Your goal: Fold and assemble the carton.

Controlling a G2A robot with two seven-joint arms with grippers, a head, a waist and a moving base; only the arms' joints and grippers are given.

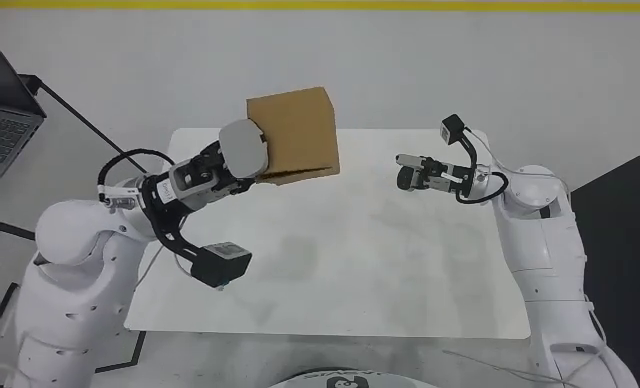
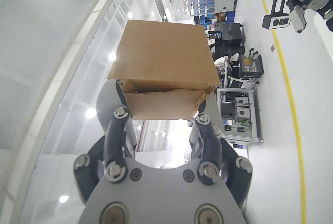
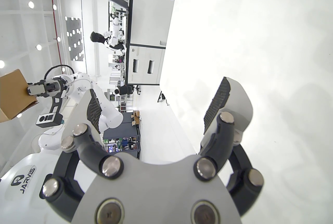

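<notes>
one brown cardboard carton point(image 1: 295, 133) is held in the air above the far left of the white worktop point(image 1: 400, 278), pinched at its flapped end by the left arm's jaws; the right arm's jaws are spread and empty, well apart over the right side. the body looks squared up, so flap closing is judged to be in hand, and next the loose flap must be pressed shut while the carton is steadied.

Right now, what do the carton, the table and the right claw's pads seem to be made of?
The carton looks like matte brown corrugated cardboard: a ragged fluted edge shows in the left wrist view. The table has a smooth white top, possibly laminate. The right claw has dark ribbed pads, probably rubber.
</notes>
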